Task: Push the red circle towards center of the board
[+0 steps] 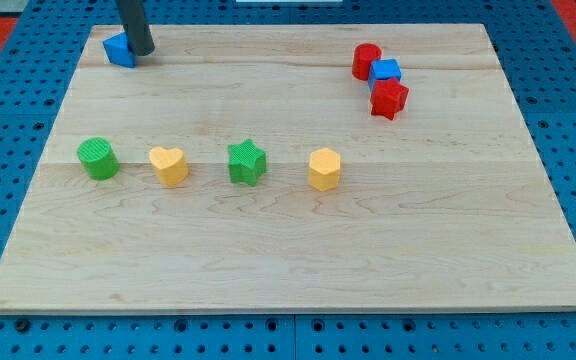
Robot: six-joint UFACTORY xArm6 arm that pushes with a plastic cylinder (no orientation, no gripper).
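The red circle (366, 60) sits near the board's top right, touching a blue cube (386, 71), with a red star (389, 98) just below them. My tip (142, 51) is at the board's top left, far from the red circle, right beside a blue triangle block (118, 49).
A row of blocks crosses the board's middle: a green circle (98, 158), a yellow heart (168, 165), a green star (247, 161) and a yellow hexagon (324, 168). The wooden board (288, 260) lies on a blue pegboard.
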